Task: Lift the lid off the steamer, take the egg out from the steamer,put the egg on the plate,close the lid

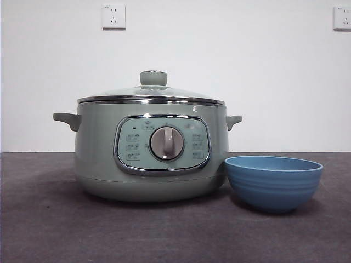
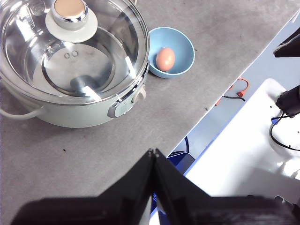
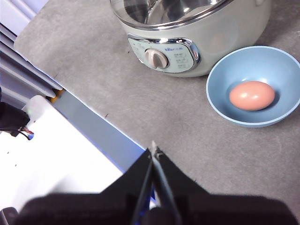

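Right wrist view | egg [image 3: 251, 95] in plate [image 3: 220, 104] | lid [image 2: 75, 47] on steamer [image 1: 98, 153] | both pincers closed, empty

The glass lid [image 2: 75, 51] sits closed on the pale green steamer [image 2: 70, 112], its round knob [image 2: 70, 11] centred on top and the bare steel floor of the pot visible through the glass. Just beside the steamer, the blue plate [image 2: 180, 42] holds 1 brown egg [image 2: 165, 59]. Both stand on a grey table [image 2: 93, 159]. The left gripper [image 2: 153, 152] hangs over the table's near edge, well apart from the steamer, its 2 black jaws pressed together on nothing.
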